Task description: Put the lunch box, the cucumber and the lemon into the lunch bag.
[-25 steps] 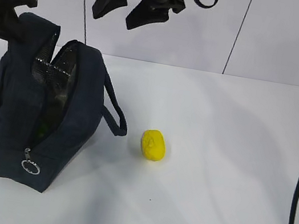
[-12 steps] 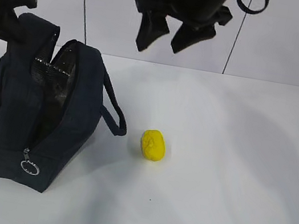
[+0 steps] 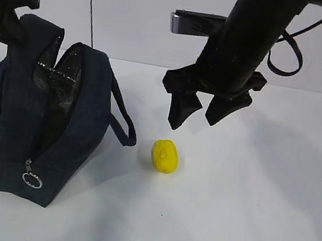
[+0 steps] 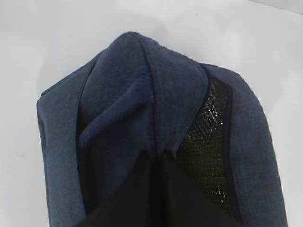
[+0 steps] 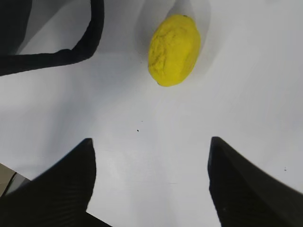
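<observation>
The navy lunch bag stands on the left of the white table with its top unzipped and its silver lining showing. My left gripper is shut on the bag's back top edge, holding it open. The yellow lemon lies on the table right of the bag's handle. My right gripper is open and empty, hanging above and slightly behind the lemon. In the right wrist view the lemon lies ahead of the spread fingers. The lunch box and the cucumber are out of view.
The bag's silver ring pull hangs at its front lower corner. A loop of the bag's handle lies just left of the lemon. A white tiled wall stands behind the table.
My right arm has swung from above the bag to the right and come down toward the lemon, jaws still open. The bag, the lemon and my left gripper have not moved.
</observation>
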Tool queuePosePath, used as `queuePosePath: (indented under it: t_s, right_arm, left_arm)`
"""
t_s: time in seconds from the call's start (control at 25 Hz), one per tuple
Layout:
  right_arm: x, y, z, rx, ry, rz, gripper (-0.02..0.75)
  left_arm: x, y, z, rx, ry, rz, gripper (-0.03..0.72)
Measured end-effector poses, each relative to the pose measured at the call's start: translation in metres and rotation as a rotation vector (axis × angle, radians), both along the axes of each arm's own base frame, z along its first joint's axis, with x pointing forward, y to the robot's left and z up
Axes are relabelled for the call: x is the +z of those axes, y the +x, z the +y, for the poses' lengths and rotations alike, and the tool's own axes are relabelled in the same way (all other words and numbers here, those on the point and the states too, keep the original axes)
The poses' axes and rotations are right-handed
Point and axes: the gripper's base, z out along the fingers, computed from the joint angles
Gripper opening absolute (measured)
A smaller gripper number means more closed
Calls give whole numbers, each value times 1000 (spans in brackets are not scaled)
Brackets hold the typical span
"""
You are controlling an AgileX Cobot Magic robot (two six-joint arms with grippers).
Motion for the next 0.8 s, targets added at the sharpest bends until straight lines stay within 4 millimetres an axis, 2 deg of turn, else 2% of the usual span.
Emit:
queuePosePath:
  t_s: [0.36,0.52,0.8]
  right_arm:
    - [-22,7,4,-10,-20,40,557]
    - [-40,15,7,-100,-20,63,557]
    - [-54,29,13,-216,30,2,558]
  left_arm:
    - [0,0,0,0,0,0,-6]
    - [0,0,0,0,0,0,-6]
    - [0,0,0,0,0,2,-6]
